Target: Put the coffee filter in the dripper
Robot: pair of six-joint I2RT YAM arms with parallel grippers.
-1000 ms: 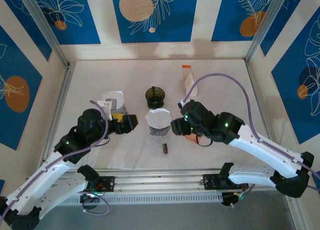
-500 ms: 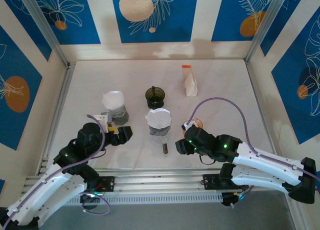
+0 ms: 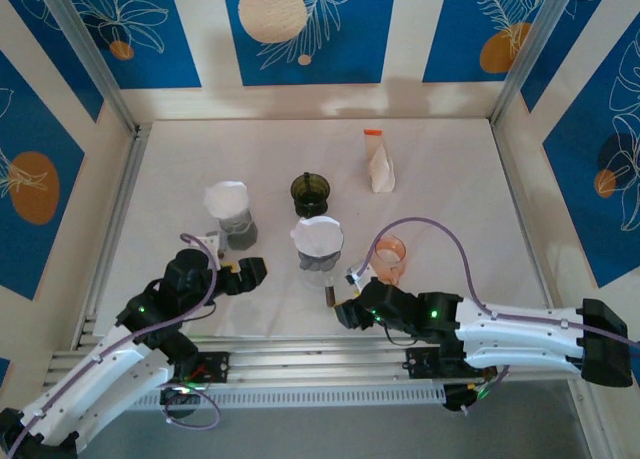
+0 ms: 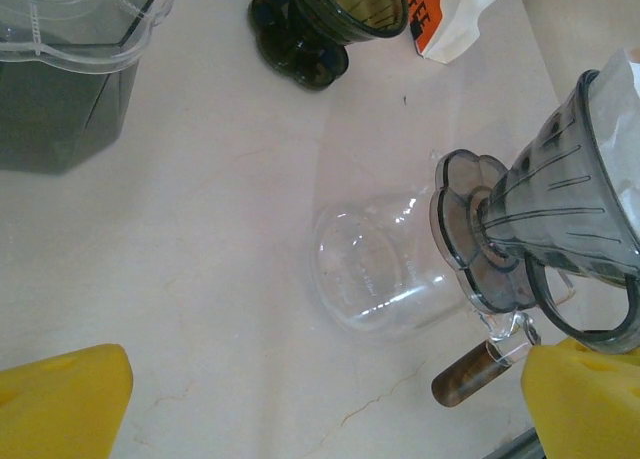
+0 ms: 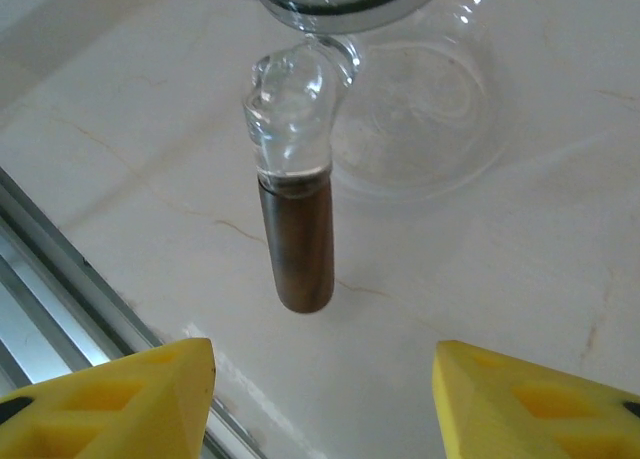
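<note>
A dark dripper (image 3: pixel 318 251) sits on a glass carafe (image 4: pixel 385 274) in the middle of the table, and a white coffee filter (image 3: pixel 317 233) lies in its top. In the left wrist view the dripper (image 4: pixel 560 219) leans in from the right, with the filter's edge (image 4: pixel 626 119) showing in it. The carafe's wooden handle (image 5: pixel 296 239) points toward the near edge. My left gripper (image 3: pixel 252 270) hovers left of the carafe, open and empty (image 4: pixel 325 404). Just in front of the handle, my right gripper (image 3: pixel 345 312) is open with nothing between its fingers (image 5: pixel 320 399).
A second dark dripper (image 3: pixel 311 190) stands behind the carafe. A grey holder topped with white filters (image 3: pixel 230 211) is at the left, an orange cup (image 3: pixel 391 254) at the right, and a coffee bag (image 3: pixel 380 164) at the back. The metal rail (image 5: pixel 60 279) runs along the near edge.
Both arms have drawn back toward the near edge. The right gripper went from beside the dripper to just in front of the carafe's handle; the orange cup is now uncovered.
</note>
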